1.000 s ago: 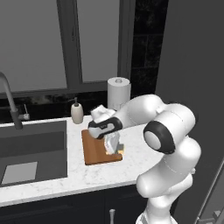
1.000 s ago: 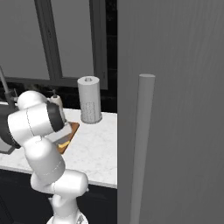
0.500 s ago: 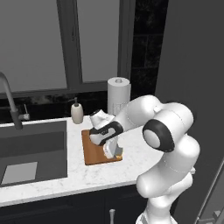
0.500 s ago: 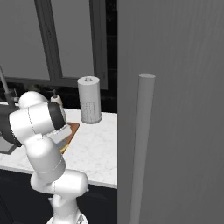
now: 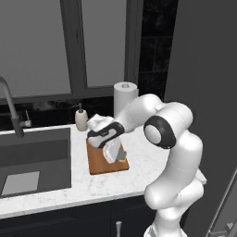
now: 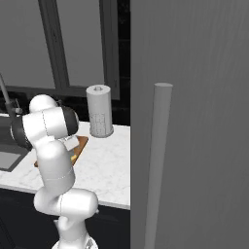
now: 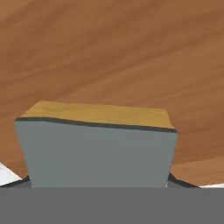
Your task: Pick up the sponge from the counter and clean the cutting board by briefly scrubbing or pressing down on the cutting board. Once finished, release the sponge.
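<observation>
The brown wooden cutting board [image 5: 99, 165] lies on the white counter [image 5: 139, 159] right of the sink. My gripper [image 5: 117, 156] points down over the board's right half, shut on the sponge [image 5: 122, 155], which rests low against the wood. In the hand view the sponge [image 7: 98, 148] looms large, grey-green face toward the camera and yellow layer behind it, with the board's grain [image 7: 131, 52] close beyond. A dark fingertip [image 7: 175, 180] peeks out beside the sponge. In the right base view my arm hides most of the board [image 6: 81, 144].
A dark inset sink [image 5: 32, 159] with a faucet [image 5: 11, 109] lies left of the board. A soap bottle [image 5: 81, 119] and a paper towel roll [image 5: 125, 96] stand behind it. A tall dark panel with a grey bar handle [image 6: 155, 160] rises on the right.
The hand with the sponge has slid a little toward the back left across the board. Nothing else has moved.
</observation>
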